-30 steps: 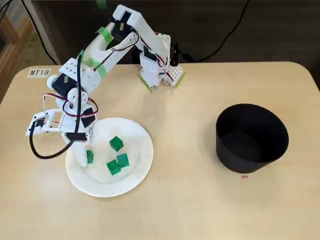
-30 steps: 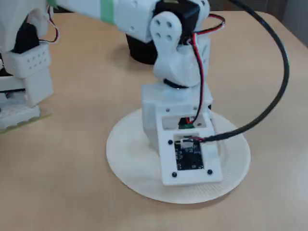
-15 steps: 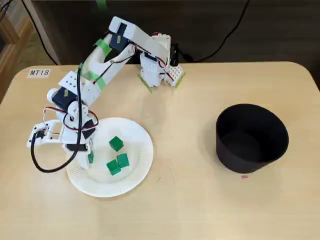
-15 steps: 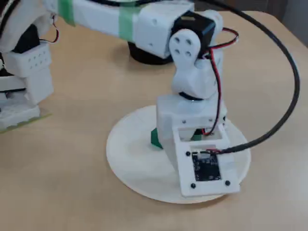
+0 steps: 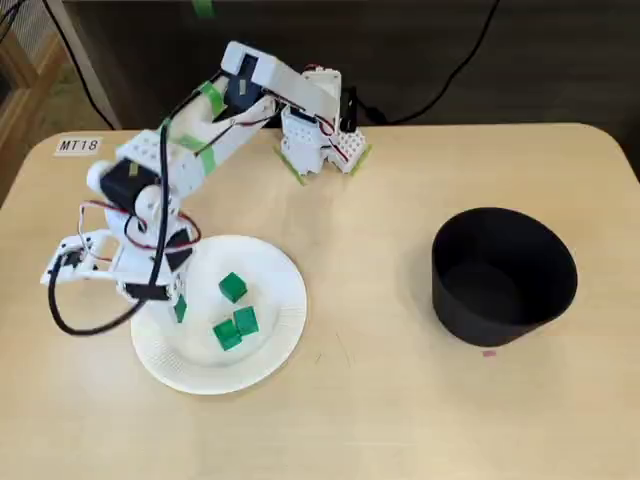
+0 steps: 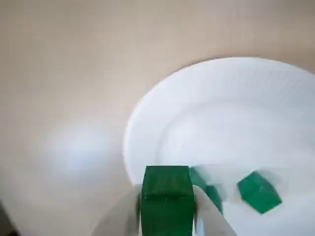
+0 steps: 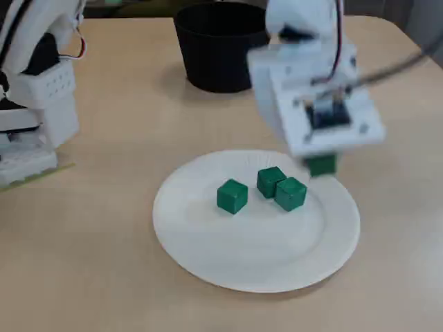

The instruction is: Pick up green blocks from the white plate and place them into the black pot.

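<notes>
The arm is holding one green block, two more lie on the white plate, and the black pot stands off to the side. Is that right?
Not quite: three green blocks lie on the white plate, not two, as a fixed view shows. The gripper does hold one green block, and the black pot stands apart from the plate.

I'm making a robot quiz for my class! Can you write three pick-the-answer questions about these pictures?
1. In a fixed view, the black pot stands: A on the white plate; B right of it, apart; C on the floor.
2. The green blocks lying on the plate number: A one; B five; C three.
3. The fingers are: A shut on a block; B open; C out of sight.
Answers: B, bare table lies between them; C, three lie there; A, the held block sits between them.
</notes>
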